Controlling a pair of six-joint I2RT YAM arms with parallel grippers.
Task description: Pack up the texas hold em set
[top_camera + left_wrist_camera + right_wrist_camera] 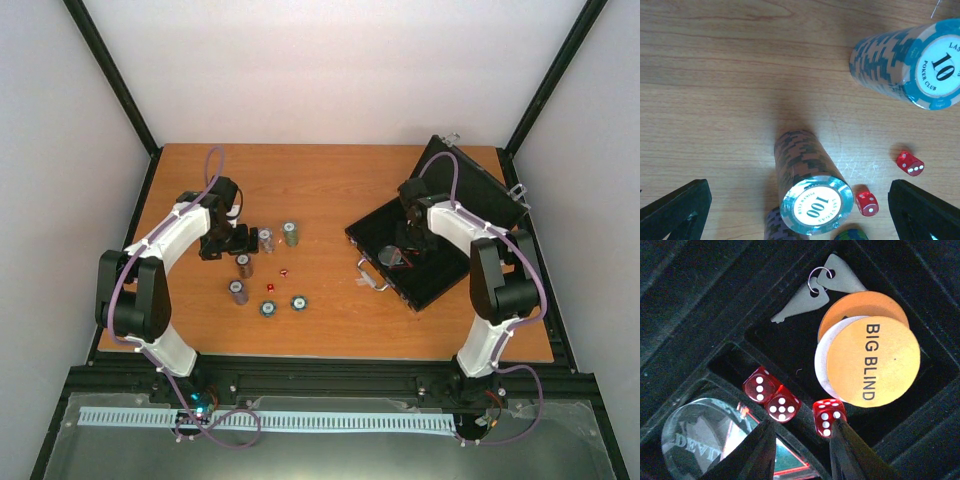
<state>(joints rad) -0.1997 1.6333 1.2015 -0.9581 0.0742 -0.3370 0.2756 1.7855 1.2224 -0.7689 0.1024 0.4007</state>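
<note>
Near the right edge of the table [340, 180]: case [432, 285], open, long axis diagonal from far left to near right, handle [372, 277] facing near-left. Inside: three dice [782, 407], four discs [872, 362], two keys [800, 302]. Left of centre: six chip stacks [244, 265], four tall, two low, plus two loose dice [270, 287]. Spread wide astride one tall stack: left fingers [797, 200]. Narrowly parted over the case, grasping nothing: right fingers [800, 450].

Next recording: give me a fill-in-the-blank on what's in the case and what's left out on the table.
The round orange disc in the open black case reads BIG ___. Near it lie ___ small red dice. On the wooden table, the black-and-brown chip stack shows the number ___ on top.
Missing: BLIND; three; 100.
</note>
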